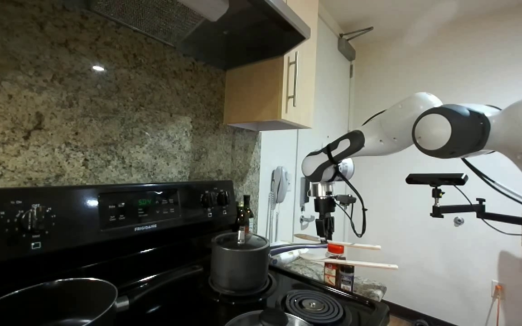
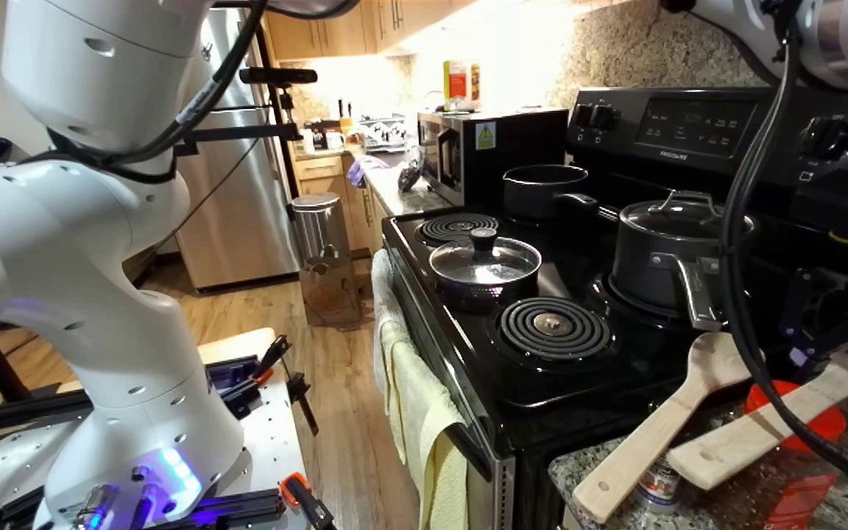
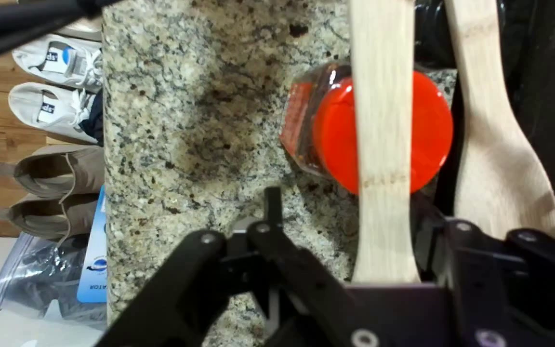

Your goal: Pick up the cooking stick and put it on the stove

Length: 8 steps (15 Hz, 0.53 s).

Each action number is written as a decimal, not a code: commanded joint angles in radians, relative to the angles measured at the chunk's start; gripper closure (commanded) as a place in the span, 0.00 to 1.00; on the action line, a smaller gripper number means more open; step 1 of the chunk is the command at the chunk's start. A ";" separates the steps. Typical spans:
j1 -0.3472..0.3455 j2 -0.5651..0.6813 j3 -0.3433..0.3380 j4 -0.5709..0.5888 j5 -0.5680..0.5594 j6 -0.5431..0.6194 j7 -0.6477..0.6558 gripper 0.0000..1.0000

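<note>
Wooden spoon [image 3: 499, 149]: pale tan, fine grain, straight handle, flat oval head. Wooden spatula [image 3: 384, 130]: same pale wood, straight and flat, flaring toward the head, darker band across the grain. I can't tell which of the two is the cooking stick. Both lie near each other, apart, above the speckled granite counter [image 3: 186, 111] beside the stove [image 2: 542, 394].

Spatula crosses over the round, glossy red lid [image 3: 431, 130] of a clear faceted jar [image 3: 301, 115]. Spoon handle passes above a small labelled jar [image 2: 659, 482]; its head shows against the black stove edge in the wrist view.

My gripper [image 1: 326, 236] points straight down at the spatula's head end. Fingers [image 3: 272, 212] are spread, spatula running into the gap. Gripper hides the head in the wrist view; I can't tell if either finger touches wood.

My arm [image 1: 394, 124], smooth white shells with dark joint covers, reaches in from picture right in an exterior view, sloping down to the wrist.

Stove: glossy black top, spiral coil burner [image 2: 553, 329], dark pot [image 2: 641, 265] and shallow pan [image 2: 483, 283], both under glass lids.
</note>
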 commanded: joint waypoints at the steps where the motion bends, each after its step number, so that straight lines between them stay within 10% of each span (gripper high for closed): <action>1: -0.011 -0.045 0.016 -0.059 0.024 0.061 0.016 0.68; 8: 0.000 -0.086 0.017 -0.098 0.017 0.102 0.016 0.96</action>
